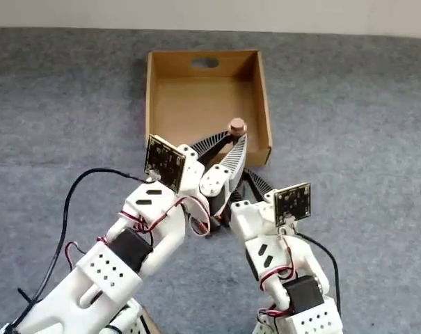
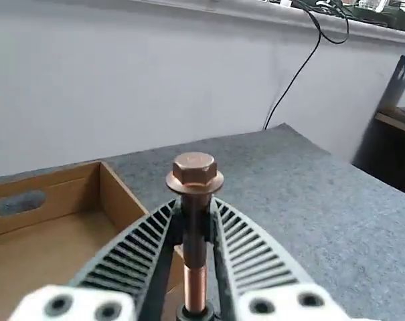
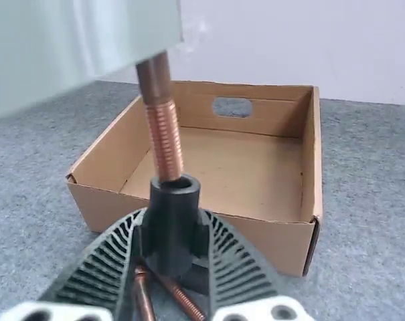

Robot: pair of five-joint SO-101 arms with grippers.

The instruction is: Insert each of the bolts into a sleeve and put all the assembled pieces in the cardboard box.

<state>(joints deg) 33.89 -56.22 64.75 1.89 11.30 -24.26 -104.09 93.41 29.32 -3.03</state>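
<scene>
Left gripper (image 2: 194, 208) clamps bolt (image 2: 194, 175) vertical, thread tip at sleeve (image 3: 174, 197) mouth; right gripper (image 3: 173, 222) pinches sleeve upright to line up insertion, box (image 3: 282, 110) just beyond.

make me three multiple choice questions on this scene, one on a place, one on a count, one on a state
1. Where is the threaded end of the copper-coloured hex-head metal bolt?
A) at the mouth of the black cylindrical sleeve
B) on the box floor
C) flat on the carpet

2. How many assembled pieces lie in the brown cardboard box?
A) two
B) none
C) one

3. What state is the left gripper in?
A) open and empty
B) shut on a sleeve
C) shut on the bolt

Answers:
1 A: the right wrist view shows the threads meeting the sleeve's top opening.
2 B: the high and right wrist views show only bare cardboard floor.
3 C: the left wrist view shows it clamping the bolt's shank just below the head.
</scene>
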